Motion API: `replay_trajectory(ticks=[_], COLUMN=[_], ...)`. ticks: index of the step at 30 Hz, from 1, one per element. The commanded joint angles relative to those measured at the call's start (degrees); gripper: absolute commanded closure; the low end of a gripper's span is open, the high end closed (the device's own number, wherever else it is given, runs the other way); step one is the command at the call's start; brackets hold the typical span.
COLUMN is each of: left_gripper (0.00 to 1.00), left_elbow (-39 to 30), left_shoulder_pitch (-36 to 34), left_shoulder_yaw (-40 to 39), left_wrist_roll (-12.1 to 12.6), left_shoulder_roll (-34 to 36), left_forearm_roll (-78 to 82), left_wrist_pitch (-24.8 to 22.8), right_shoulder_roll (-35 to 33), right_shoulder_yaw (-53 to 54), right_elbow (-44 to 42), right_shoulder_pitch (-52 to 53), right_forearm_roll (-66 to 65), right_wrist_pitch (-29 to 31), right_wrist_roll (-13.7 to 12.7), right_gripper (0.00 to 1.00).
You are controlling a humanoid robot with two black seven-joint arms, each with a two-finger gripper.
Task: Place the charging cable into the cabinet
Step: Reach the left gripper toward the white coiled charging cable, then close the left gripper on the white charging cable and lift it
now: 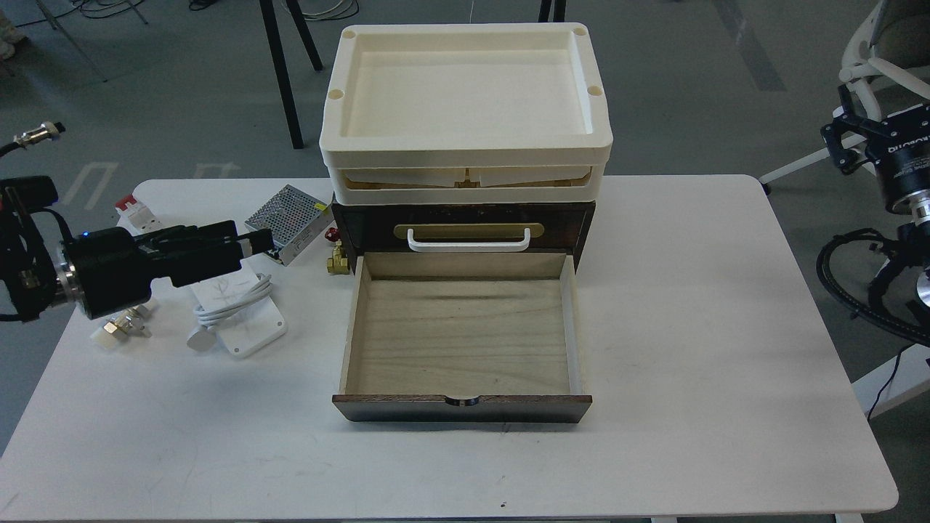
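The charging cable [247,330] is a flat white pad with a coiled white cable [232,301] and a round puck [197,339]. It lies on the table left of the cabinet [574,221]. The cabinet's lower drawer [465,408] is pulled out, and its pale wood inside holds nothing. A white handle [468,240] is on the upper drawer. My left gripper [251,243] reaches in from the left, lying sideways above the pad's far end and hiding it. Its fingers overlap, so I cannot tell their state. My right gripper [839,134] is off the table at the far right, open and empty.
Two stacked cream trays [465,156] sit on the cabinet. A perforated metal power supply box [294,207], a white-and-red block [131,211], metal fittings [120,327] and a brass fitting [336,261] lie around the cable. The white table [690,327] extends to the right.
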Motion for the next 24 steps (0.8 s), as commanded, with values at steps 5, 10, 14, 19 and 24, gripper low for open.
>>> replay_trajectory(ticks=[5,10,14,19,24], left_gripper=[0.01,0.04,0.17,0.28,0.32], left_elbow=[19.32,28.21,29.19,32.69,39.11], left_shoulder_pitch=[-10.82,-13.9,-13.91,-13.91,-14.08], left_shoulder_yaw=[15.2,21.19,21.81,21.9,24.8], left_wrist_roll=[-0.01,-0.01,-0.01,-0.01,-0.01], left_shoulder_roll=[-8.77,-13.09,-13.36,-15.64,-18.89], left_forearm_roll=[12.57,11.96,11.96,12.13,11.69], left_wrist_pitch=[7.22,11.81,12.07,13.38,20.24], right_shoulder_roll=[-0.04,-0.04,-0.13,-0.04,-0.04], right_shoulder_yaw=[0.03,0.03,0.11,0.12,0.38], right_elbow=[0.04,0.04,-0.04,-0.04,-0.04], right_shoulder_pitch=[-0.03,-0.12,-0.29,-0.47,-0.73], right_forearm_roll=[0.0,0.0,0.0,0.0,0.0], right_wrist_pitch=[0.0,0.0,0.0,0.0,0.0], right_wrist_roll=[0.02,0.02,0.02,0.02,0.02], right_gripper=[0.0,0.0,0.0,0.0,0.0])
